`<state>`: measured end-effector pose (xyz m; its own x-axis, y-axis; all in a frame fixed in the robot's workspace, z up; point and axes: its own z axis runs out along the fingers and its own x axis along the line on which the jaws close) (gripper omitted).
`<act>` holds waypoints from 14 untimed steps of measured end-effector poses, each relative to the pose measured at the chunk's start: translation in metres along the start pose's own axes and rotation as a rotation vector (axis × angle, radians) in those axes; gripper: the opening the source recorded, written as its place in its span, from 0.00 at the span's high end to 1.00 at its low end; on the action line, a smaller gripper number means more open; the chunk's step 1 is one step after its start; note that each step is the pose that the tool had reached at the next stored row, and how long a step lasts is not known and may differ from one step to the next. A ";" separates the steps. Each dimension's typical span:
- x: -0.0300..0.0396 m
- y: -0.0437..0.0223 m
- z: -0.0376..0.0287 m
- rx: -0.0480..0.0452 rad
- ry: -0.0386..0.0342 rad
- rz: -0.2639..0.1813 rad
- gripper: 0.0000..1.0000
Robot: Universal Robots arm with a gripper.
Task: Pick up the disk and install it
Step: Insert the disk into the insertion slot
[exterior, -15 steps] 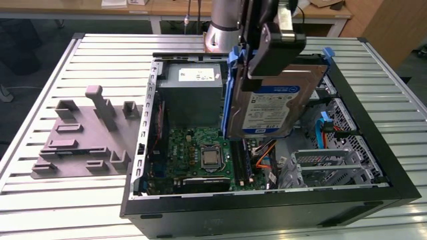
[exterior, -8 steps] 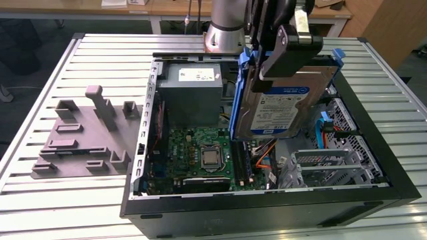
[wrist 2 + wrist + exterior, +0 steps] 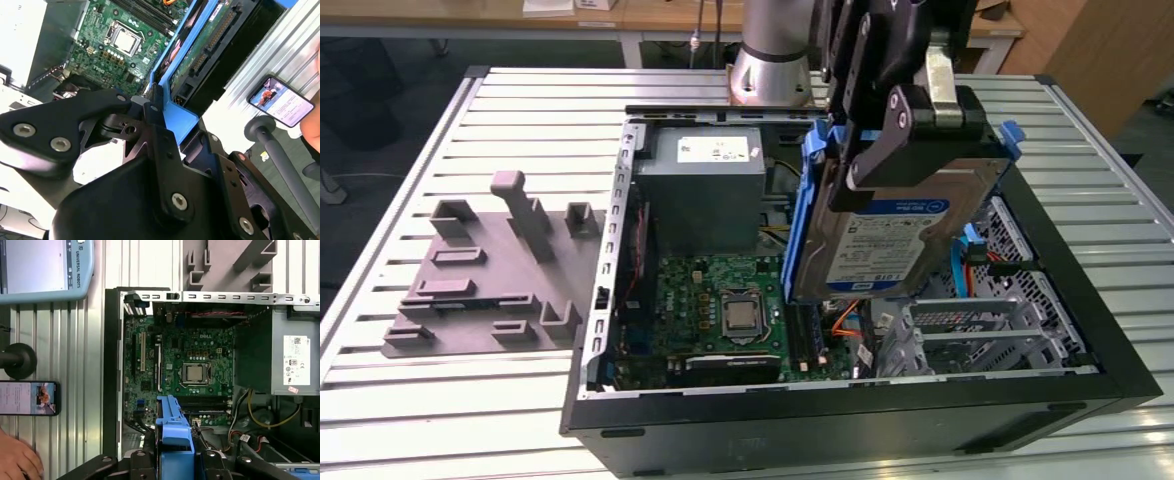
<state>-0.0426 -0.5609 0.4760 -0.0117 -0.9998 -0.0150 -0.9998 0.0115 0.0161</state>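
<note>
The tool [image 3: 914, 135] is clamped on the upper end of the disk [image 3: 874, 235], closed against its blue carrier frame w/ nothing else in the grip. The disk hangs on edge, slightly tilted, above the open PC case [image 3: 854, 425]. In the exterior view its labelled face shows, and its lower end sits in front of the strip btwn the mobo [image 3: 720, 310] and the silver drive cage [image 3: 987, 335]. Whether it touches anything inside can't be told. In the second wrist view its other face shows: green circuit board w/ a connector row, blue frame round the edge. A grey PSU box [image 3: 707, 185] w/ a white sticker sits in the case, on the exterior view's left of the disk. The CPU [image 3: 196, 373] is bare in the middle of the mobo. The case rests on a slatted metal tabletop [image 3: 454, 400], w/ a grey moulded fixture [image 3: 494, 270] beside it on the exterior view's left. In the first wrist view a phone [image 3: 27, 397] lies on the tabletop, well apart from the case, w/ a person's hand [image 3: 17, 460] near it.
</note>
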 end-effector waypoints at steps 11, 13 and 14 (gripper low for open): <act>0.0007 -0.0162 0.0019 -0.0001 0.0003 0.000 0.64; 0.0007 -0.0163 0.0018 -0.0001 0.0003 0.000 0.64; 0.0007 -0.0165 0.0019 -0.0001 0.0002 0.000 0.64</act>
<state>-0.0261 -0.5617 0.4738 -0.0116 -0.9998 -0.0148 -0.9998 0.0114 0.0162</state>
